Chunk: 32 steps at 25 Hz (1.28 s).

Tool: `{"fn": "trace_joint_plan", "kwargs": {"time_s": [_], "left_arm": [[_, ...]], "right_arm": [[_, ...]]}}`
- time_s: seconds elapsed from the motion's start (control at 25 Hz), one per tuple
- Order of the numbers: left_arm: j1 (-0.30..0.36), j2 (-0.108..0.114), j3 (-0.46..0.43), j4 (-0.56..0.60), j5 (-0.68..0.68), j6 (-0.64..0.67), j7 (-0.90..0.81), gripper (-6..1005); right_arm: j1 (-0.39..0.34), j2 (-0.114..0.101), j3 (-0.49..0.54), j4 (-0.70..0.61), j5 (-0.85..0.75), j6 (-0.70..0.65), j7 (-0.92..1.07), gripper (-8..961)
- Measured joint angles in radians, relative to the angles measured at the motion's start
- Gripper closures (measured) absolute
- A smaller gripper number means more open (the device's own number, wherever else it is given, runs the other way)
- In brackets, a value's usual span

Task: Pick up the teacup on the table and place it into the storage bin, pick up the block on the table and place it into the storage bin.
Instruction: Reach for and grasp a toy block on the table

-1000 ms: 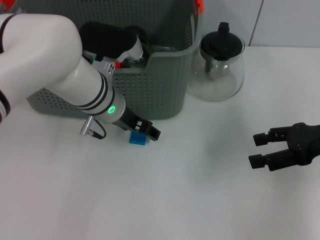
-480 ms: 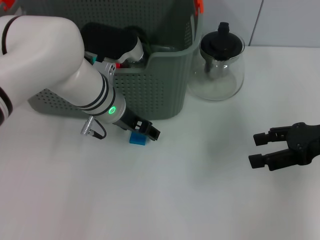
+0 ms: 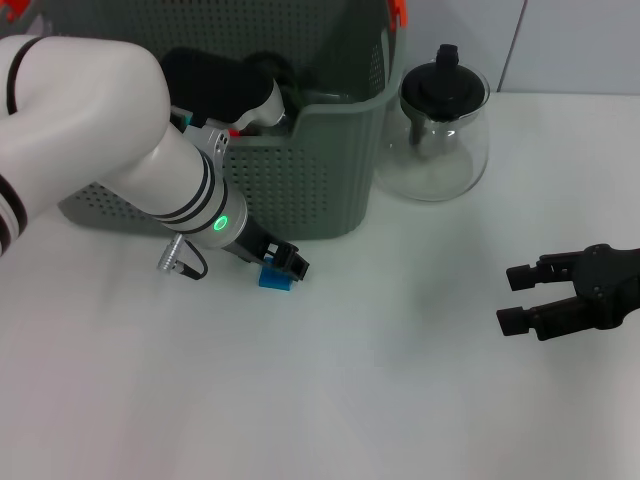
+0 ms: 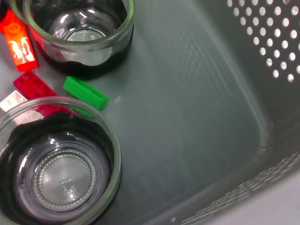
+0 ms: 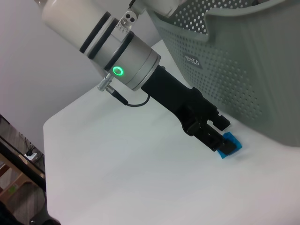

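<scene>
The left end effector is down on the white desk just in front of the storage bin, its fingers straddling the blue block; whether they pinch it is unclear. The right end effector hovers spread, well apart
</scene>
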Motion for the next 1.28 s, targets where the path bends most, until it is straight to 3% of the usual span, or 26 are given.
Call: {"fn": "trace_joint_plan", "kwargs": {"time_s": [0.2,0.4,1.28], "left_arm": [[0.0,0.0,0.001,0.0,0.001,0.0,0.0,267],[0.0,0.0,0.011,-0.001,0.001,0.0,0.0,294],[-0.005,0.0,0.039,-0.012,-0.008,-0.002,0.0,303]], "right_arm": [[0.0,0.0,0.0,0.0,0.0,0.001,0.001,10],[0.0,0.0,0.0,0.0,0.0,0.001,-0.002,10],[0.0,0.0,0.0,0.0,0.0,-0.002,-0.003,9]]}}
